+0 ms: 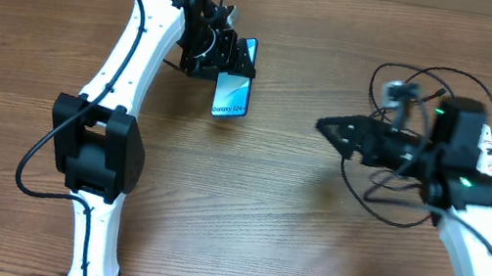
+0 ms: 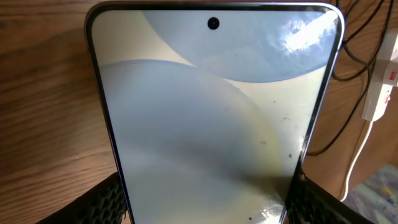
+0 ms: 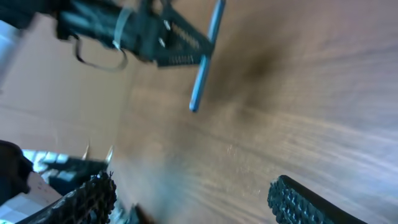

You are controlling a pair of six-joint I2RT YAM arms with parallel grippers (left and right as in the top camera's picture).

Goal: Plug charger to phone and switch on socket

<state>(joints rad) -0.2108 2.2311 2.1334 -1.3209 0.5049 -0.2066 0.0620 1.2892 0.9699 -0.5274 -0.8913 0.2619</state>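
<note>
My left gripper is shut on the phone, which hangs above the table at the back left with its light blue screen showing. In the left wrist view the phone fills the frame, and both pads press on its edges. My right gripper points left toward the phone, a good way off, and its jaws stand open over bare wood. The right wrist view is blurred and shows the phone edge-on. The charger, a thin black cable, loops around my right arm; its tip is not clear. The socket is white with a red switch.
The socket's white cord trails down at the right edge of the left wrist view. Black cable loops lie beside it. My right arm covers most of the socket in the overhead view.
</note>
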